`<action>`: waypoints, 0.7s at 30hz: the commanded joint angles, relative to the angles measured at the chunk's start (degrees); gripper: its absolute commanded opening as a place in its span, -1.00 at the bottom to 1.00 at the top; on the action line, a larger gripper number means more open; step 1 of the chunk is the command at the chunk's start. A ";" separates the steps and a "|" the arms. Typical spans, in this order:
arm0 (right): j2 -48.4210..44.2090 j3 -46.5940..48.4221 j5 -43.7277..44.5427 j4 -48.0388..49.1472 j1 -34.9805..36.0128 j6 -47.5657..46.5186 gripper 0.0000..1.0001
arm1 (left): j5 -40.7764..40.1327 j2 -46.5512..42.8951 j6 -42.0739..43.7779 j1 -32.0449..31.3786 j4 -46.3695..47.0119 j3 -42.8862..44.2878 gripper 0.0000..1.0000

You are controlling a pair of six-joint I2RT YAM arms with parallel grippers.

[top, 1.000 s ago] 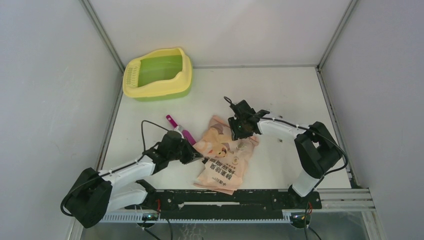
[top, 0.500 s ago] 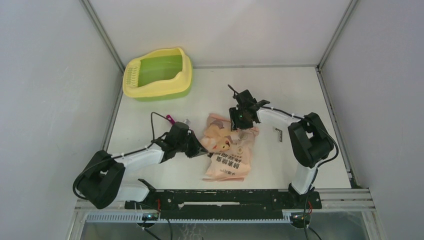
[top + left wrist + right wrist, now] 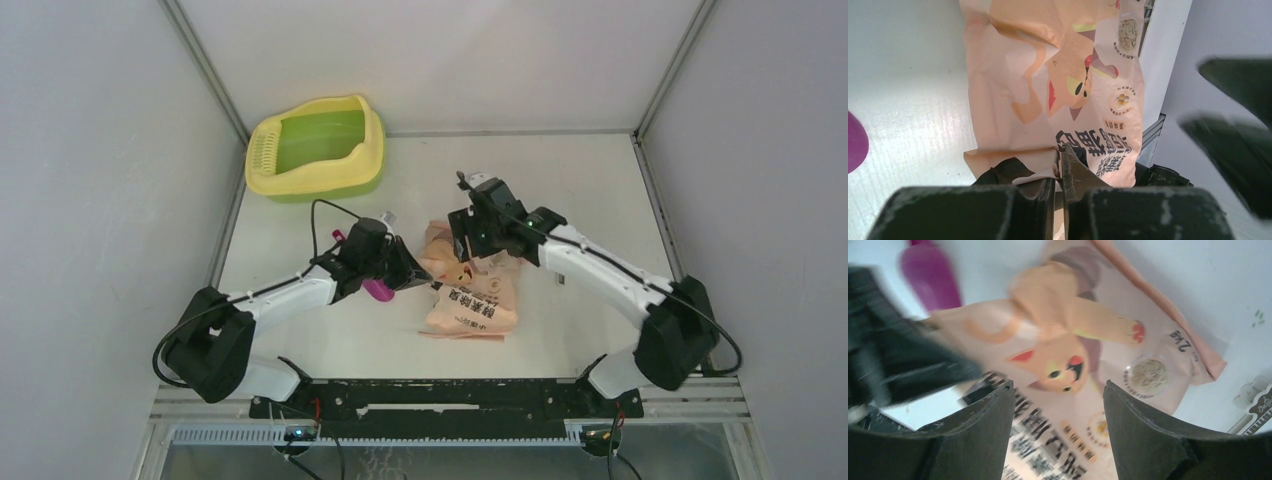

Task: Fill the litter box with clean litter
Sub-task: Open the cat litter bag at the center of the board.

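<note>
Both arms have risen in the last second, the left also pushing farther out over the worktop (image 3: 560, 190), and the bag (image 3: 470, 300) has slid away from the near edge with it, bunching as it goes.

The left fingers (image 3: 1070, 165) are clenched on a thin lip of the bag's edge, film pinched flat between them. The right fingers (image 3: 1143, 440) stand spread wide above the printed cartoon face, grasping nothing. The magenta scoop (image 3: 378, 290) lies just beside the left wrist.

The litter box (image 3: 300, 181) sits in the far left corner, well apart from the bag. Its green basin looks bare. I see no clean litter loose anywhere and judge it is inside the bag.

As I read it, the step in hand is getting a two-handed hold on the bag. I would bring the right fingers down onto a crease, not the flat face, then close firmly before lifting.

The bag is a soft, glossy, pink-orange pouch, wrinkled and limp, likely to sag and slip from a shallow pinch. The box is rigid moulded plastic, rounded, with a slotted yellow grille at one end.
</note>
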 commanded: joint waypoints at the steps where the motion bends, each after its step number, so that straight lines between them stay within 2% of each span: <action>1: -8.01 -1.75 7.87 0.38 9.47 -4.88 0.41 | 2.53 -1.20 1.42 -0.22 0.19 2.02 -0.75; 7: -8.75 -4.14 14.28 3.91 17.42 -10.80 0.14 | 2.57 -1.31 0.38 -0.22 1.62 1.65 -0.66; 15: -4.22 -5.63 19.98 6.83 23.24 -13.87 0.19 | 2.90 -2.39 -0.54 -0.20 1.67 1.29 -0.62; 21: -2.46 -5.63 20.66 9.86 26.48 -13.85 0.27 | 2.46 -3.85 -1.22 -0.22 1.67 0.50 -0.59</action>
